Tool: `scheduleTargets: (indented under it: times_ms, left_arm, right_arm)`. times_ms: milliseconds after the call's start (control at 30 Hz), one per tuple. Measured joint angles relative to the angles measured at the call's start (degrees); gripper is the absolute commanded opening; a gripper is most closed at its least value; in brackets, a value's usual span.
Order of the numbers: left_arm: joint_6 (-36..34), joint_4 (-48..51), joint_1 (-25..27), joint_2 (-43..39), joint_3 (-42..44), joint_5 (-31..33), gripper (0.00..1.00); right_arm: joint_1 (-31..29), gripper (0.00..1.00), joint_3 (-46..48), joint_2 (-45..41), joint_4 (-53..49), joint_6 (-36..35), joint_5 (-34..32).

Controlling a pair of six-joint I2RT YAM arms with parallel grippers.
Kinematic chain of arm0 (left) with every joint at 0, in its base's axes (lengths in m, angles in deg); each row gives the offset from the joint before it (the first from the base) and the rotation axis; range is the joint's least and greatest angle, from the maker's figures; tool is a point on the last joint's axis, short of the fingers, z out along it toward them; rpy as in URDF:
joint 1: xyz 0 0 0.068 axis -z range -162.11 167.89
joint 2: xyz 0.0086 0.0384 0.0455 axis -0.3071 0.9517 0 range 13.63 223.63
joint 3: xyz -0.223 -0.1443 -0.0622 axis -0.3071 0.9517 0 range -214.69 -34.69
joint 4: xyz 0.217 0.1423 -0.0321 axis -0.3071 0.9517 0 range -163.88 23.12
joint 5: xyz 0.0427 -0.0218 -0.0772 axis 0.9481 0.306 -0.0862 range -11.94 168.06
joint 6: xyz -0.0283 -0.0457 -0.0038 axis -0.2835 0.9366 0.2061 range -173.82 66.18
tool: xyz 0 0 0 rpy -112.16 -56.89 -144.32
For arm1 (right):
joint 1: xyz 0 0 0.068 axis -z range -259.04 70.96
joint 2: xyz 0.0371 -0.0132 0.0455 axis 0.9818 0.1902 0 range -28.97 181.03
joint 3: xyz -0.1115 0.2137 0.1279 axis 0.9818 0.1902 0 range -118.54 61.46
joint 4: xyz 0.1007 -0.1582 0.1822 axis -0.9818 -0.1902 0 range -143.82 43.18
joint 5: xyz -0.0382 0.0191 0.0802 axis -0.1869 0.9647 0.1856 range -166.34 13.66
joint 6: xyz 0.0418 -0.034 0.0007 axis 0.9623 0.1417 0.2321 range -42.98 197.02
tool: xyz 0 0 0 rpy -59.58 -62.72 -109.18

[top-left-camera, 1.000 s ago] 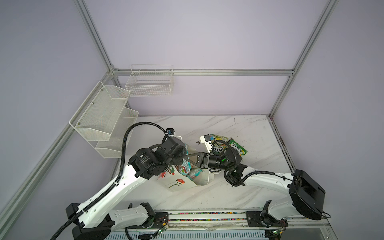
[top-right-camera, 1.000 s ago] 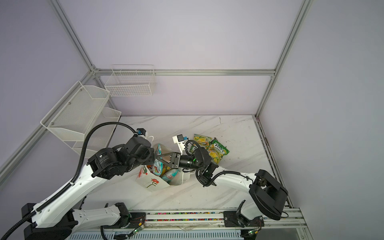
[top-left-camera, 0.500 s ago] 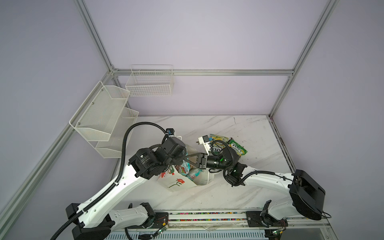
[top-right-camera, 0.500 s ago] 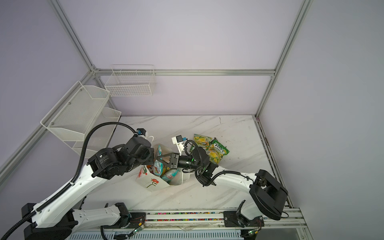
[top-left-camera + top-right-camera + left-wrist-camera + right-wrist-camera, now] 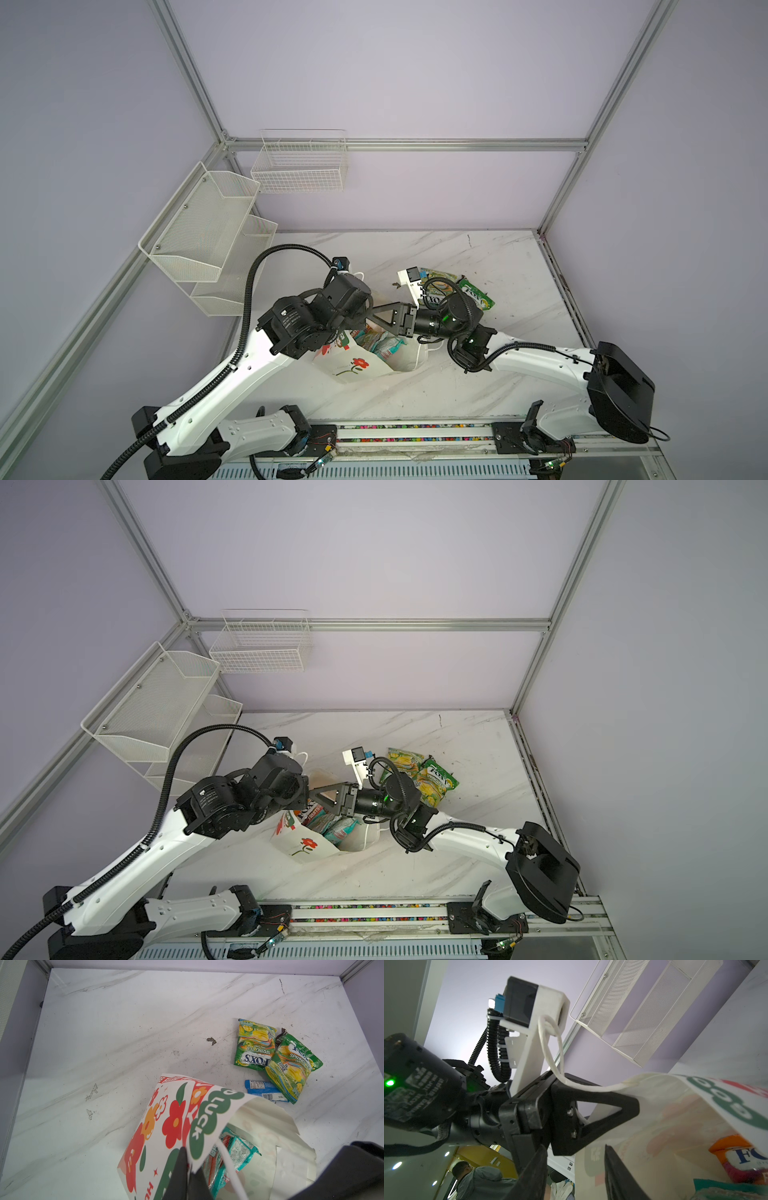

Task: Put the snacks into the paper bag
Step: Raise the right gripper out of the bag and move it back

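Observation:
The white paper bag (image 5: pixel 357 368) (image 5: pixel 305 845) with red flowers stands tilted at the table's middle, its mouth facing right. My left gripper (image 5: pixel 188 1159) is shut on the bag's rim (image 5: pixel 199 1142), holding the mouth wide. A teal packet (image 5: pixel 236 1151) (image 5: pixel 386 345) and an orange-pink packet (image 5: pixel 741 1159) lie inside. My right gripper (image 5: pixel 380 320) (image 5: pixel 574 1153) is open at the mouth, with nothing between its fingers. Two green-yellow packets (image 5: pixel 254 1045) (image 5: pixel 291 1068) and a blue bar wrapper (image 5: pixel 264 1089) lie on the table (image 5: pixel 124 1022) behind the right wrist.
White wire baskets hang on the left wall (image 5: pixel 208 224) and the back wall (image 5: pixel 299 166). A small dark scrap (image 5: pixel 211 1040) lies on the marble. The bag's cord handle (image 5: pixel 550 1043) stands up loose beside the left wrist camera mount.
My right gripper has gone from shut to open at the bag's mouth. The left gripper has kept its hold on the rim.

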Motion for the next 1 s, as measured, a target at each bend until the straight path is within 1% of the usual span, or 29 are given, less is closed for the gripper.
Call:
scheduleTargets:
  times_ms: [200,400,600,733,1000]
  left_arm:
    - [0.00,-0.33,0.00,-0.07,0.37,0.02,0.00]
    - [0.00,-0.42,0.00,-0.07,0.37,0.04,0.00]
    - [0.02,-0.42,0.00,-0.07,0.37,0.04,0.00]
    - [0.00,-0.42,0.00,-0.07,0.37,0.04,0.00]
    - [0.00,-0.42,0.00,-0.07,0.37,0.02,0.00]
  right_arm:
    - [0.00,0.51,0.00,-1.62,-3.08,-1.16,-0.87]
    - [-0.07,0.58,0.00,-6.97,-6.88,-3.48,-2.29]
    - [-0.07,0.69,-0.11,-12.11,-12.72,-6.62,-4.87]
    - [-0.07,0.75,-0.22,-14.64,-16.65,-8.28,-6.82]
    - [-0.07,0.79,-0.33,-18.91,-24.79,-10.71,-11.72]
